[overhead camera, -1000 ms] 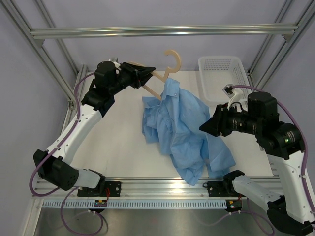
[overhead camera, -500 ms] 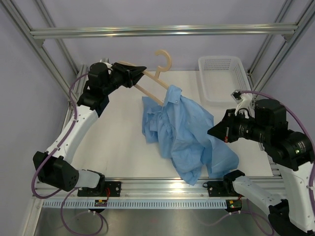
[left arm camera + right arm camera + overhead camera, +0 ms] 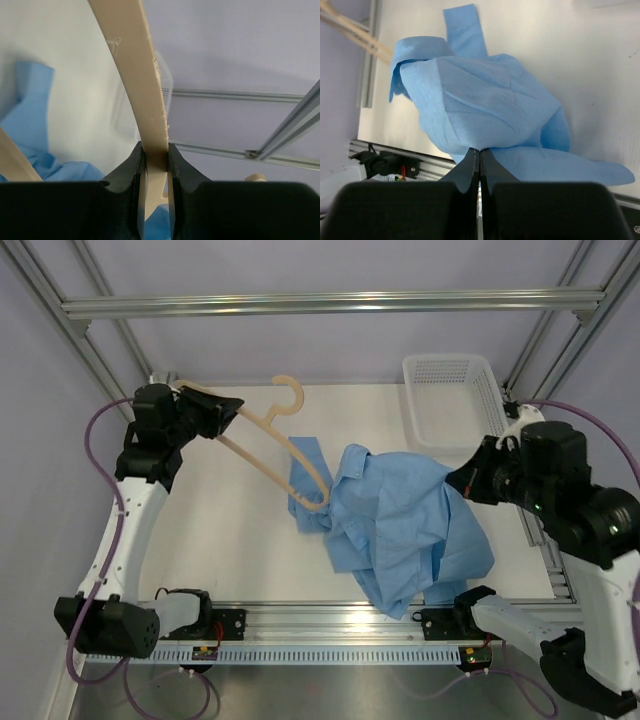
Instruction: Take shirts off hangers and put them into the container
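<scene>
We see a white table (image 3: 230, 530) with the light blue shirt (image 3: 400, 520) bunched up on its right half, near the front edge. One side of the cloth is pulled up toward the right arm. A sleeve or flap sticks out flat on the shirt's left side.

The white mesh basket (image 3: 447, 362) sits at the back right corner, apart from the shirt, and we see nothing in it.

The tan wooden hanger (image 3: 270, 435) is held up over the table's left half, slanting, with its hook pointing toward the back. Its lower end meets the shirt's left edge. We cannot tell if that end is inside the cloth.

The left gripper (image 3: 155, 155) is clamped narrow on one hanger bar, pads on both sides. The right gripper (image 3: 479, 152) is pinched fully together on a fold of shirt at its tips.
</scene>
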Motion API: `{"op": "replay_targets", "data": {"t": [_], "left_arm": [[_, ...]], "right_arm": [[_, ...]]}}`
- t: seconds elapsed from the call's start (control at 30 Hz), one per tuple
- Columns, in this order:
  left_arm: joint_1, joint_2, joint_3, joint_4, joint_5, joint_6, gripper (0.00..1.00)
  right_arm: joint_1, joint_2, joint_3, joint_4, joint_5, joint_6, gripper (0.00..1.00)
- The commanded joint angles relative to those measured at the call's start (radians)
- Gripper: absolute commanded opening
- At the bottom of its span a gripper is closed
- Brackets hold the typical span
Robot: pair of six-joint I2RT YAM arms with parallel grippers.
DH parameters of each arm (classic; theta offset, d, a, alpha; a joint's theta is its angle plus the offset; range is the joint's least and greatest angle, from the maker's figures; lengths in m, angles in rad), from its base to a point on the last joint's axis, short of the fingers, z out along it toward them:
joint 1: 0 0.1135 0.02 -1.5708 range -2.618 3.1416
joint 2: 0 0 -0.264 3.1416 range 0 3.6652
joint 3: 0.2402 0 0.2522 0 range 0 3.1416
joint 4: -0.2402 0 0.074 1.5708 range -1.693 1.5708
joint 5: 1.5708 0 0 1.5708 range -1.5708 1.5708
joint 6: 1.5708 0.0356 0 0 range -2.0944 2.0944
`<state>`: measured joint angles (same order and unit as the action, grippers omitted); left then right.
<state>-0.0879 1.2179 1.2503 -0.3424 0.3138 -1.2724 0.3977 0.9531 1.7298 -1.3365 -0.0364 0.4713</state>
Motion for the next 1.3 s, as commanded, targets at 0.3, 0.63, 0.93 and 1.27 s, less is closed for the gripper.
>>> {"op": "replay_targets", "data": {"t": [0.3, 0.63, 0.93, 1.27], "left_arm": [[0.008, -0.187, 0.184, -0.343, -0.106, 0.378, 0.0], [-0.036, -0.222, 0.003, -0.08, 0.272, 0.134, 0.0], [-0.052, -0.135, -0.037, 0.203, 0.534, -0.054, 0.0], [-0.067, -0.103, -0.218, 0.687, 0.604, -0.452, 0.0]], "right_arm": [[0.007, 0.489, 0.04, 0.209, -0.046, -0.052, 0.0], [0.055, 0.59, -0.222, 0.379, -0.278, -0.054, 0.0], [0.081, 0.441, -0.073, 0.333, -0.382, -0.157, 0.63], [0.081, 0.363, 0.041, 0.506, -0.856, 0.053, 0.69]]}}
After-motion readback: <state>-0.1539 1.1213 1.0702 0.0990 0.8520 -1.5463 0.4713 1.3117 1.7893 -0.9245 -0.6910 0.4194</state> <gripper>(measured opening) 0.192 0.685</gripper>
